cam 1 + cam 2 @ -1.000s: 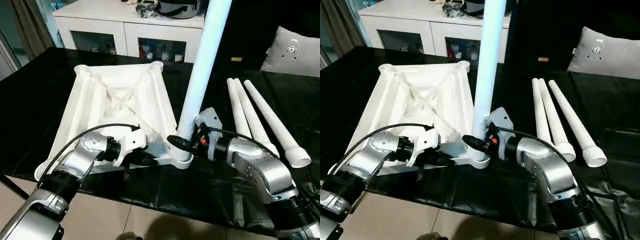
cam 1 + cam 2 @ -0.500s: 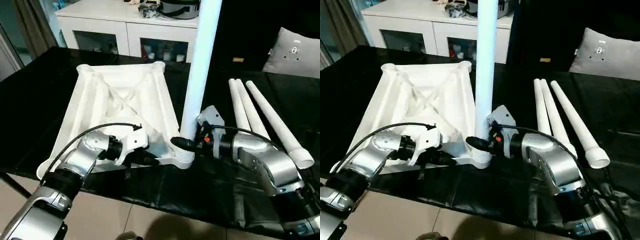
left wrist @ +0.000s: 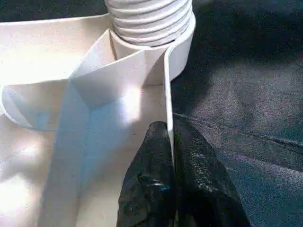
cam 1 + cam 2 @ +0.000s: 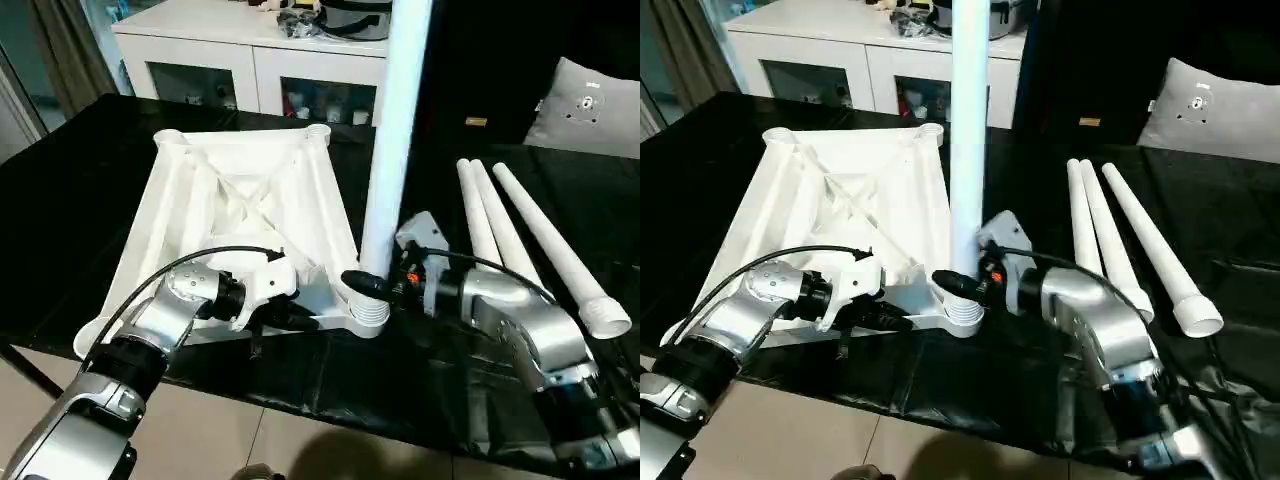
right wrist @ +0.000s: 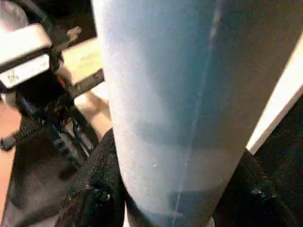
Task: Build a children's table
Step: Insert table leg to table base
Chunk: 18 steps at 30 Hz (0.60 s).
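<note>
Black desk [image 4: 60, 190], wide and dark, carrying everything. On it, underside up, the white tabletop [image 4: 240, 215] with X-ribs showing and round sockets at the corners. Standing upright in the near corner socket [image 4: 368, 315] by the robot's right arm: one leg [image 4: 395, 130], its threaded end seated at the socket mouth. Just to the right, well apart from the tabletop, three spare legs [image 4: 520, 240] lying side by side on the desk. Behind, a white cabinet [image 4: 250, 60].

Right gripper [image 4: 958, 285] clasped around the standing leg low down, a finger on either side of the tube. Left gripper [image 3: 170, 161] pinched tight on the thin edge wall of the tabletop beside that socket, steadying it.

Risks, as a judgement: threads crossing if the leg leans while being turned, leaving it jammed crooked; tabletop sliding or spinning on the slick desk if the pinch on the narrow wall slips; tall leg toppling toward the spare legs if released before fully seated.
</note>
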Available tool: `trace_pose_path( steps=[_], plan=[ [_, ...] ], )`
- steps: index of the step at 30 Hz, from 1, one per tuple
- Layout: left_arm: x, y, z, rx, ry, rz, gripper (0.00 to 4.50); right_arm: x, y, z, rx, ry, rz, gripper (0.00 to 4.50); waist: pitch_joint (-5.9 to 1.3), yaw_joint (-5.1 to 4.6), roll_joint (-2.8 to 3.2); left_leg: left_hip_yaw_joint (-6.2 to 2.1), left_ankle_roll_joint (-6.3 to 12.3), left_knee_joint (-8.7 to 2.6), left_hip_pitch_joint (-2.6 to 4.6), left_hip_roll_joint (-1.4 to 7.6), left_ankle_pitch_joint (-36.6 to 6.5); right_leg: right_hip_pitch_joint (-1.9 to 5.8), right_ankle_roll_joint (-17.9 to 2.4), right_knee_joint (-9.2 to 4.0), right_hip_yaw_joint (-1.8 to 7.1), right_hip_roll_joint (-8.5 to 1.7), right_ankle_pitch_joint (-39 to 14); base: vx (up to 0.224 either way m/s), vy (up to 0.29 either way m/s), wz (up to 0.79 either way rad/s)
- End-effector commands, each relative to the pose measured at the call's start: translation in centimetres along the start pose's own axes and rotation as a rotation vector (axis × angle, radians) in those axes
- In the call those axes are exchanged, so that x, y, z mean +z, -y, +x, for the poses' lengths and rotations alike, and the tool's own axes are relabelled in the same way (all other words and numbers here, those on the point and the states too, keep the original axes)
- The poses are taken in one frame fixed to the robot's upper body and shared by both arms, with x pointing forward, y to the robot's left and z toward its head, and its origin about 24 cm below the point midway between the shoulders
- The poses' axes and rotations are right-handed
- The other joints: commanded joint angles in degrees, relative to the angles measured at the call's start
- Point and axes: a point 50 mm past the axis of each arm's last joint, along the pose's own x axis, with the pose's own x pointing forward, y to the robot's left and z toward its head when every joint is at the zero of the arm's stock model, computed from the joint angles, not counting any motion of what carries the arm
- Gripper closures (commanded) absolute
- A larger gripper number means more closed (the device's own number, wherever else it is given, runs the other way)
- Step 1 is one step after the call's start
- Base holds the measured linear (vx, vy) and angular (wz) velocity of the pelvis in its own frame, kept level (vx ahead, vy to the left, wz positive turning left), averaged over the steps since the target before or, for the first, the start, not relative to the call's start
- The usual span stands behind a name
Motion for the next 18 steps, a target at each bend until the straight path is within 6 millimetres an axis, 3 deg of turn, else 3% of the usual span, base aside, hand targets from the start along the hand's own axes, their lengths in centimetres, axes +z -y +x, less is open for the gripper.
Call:
trace_pose_path(
  steps=[1,3,5,6,8,9,11,14,18],
  plan=[
    [1.1,-0.5,0.0,0.016,0.057,0.031,4.50,-3.1,0.1,-0.7,-0.047,-0.071,0.107,2.61,-2.89,-0.33,0.16,-2.50,-1.04,-4.54,1.73,5.41,-15.70,0.99,-8.43,-5.88,4.37,-8.62,-14.66,0.000,0.000,0.00],
    [1.1,-0.6,0.0,0.022,0.062,0.026,4.50,-3.9,-0.1,-1.1,-0.071,-0.055,0.125,2.61,-2.92,0.00,0.08,-2.49,-0.73,-4.45,1.73,5.38,-15.13,0.98,-8.26,-5.92,4.38,-8.77,-14.74,0.000,0.000,0.00],
    [1.2,-0.7,0.0,0.028,0.066,0.022,4.50,-4.8,-0.4,-1.3,-0.099,-0.037,0.126,2.61,-2.91,0.04,0.80,-2.63,-0.78,-4.48,1.65,5.36,-15.34,0.97,-8.06,-5.91,4.29,-8.67,-15.11,0.000,0.000,0.00],
    [1.2,-0.7,0.0,0.028,0.066,0.022,4.50,-4.8,-0.4,-1.3,-0.099,-0.037,0.126,2.61,-2.89,0.03,0.55,-2.56,-0.85,-4.55,1.87,5.44,-16.08,0.76,-7.82,-6.10,4.30,-8.58,-15.74,0.000,0.000,0.00],
    [1.2,-0.7,0.1,0.030,0.065,0.021,4.50,-5.3,-0.8,-1.6,-0.124,-0.020,0.113,2.61,-2.93,0.05,1.00,-2.67,-0.98,-4.62,1.82,5.42,-16.97,0.77,-7.62,-6.21,4.31,-8.67,-16.85,0.000,0.000,0.00],
    [1.2,-0.7,0.1,0.030,0.065,0.021,4.50,-5.3,-0.8,-1.6,-0.124,-0.020,0.113,2.61,-2.91,0.00,0.82,-2.74,-1.07,-4.71,1.92,5.45,-17.53,0.77,-7.48,-6.26,4.31,-8.66,-17.50,0.000,0.000,0.00],
    [1.1,-0.7,0.0,0.024,0.057,0.024,4.50,-5.3,-1.2,-1.8,-0.126,-0.045,0.050,2.61,-2.90,0.08,1.38,-2.81,-1.25,-4.79,1.92,5.53,-17.78,0.68,-7.40,-6.24,4.33,-8.55,-17.20,0.000,0.000,0.00],
    [1.1,-0.7,0.0,0.010,0.037,0.041,4.50,-5.0,-1.2,-1.7,-0.103,-0.130,-0.085,2.61,-2.86,-0.08,1.18,-2.79,-1.49,-4.91,1.76,5.45,-17.61,0.94,-7.24,-6.10,4.31,-8.43,-15.82,0.000,0.000,0.00],
    [1.1,-0.6,0.0,-0.004,0.022,0.059,4.50,-5.1,-1.4,-1.4,-0.028,-0.218,-0.157,2.61,-2.73,-0.15,1.21,-2.74,-0.94,-4.70,1.76,5.30,-17.74,0.90,-6.98,-6.44,4.43,-8.62,-18.66,0.000,0.000,0.00]
  ],
)
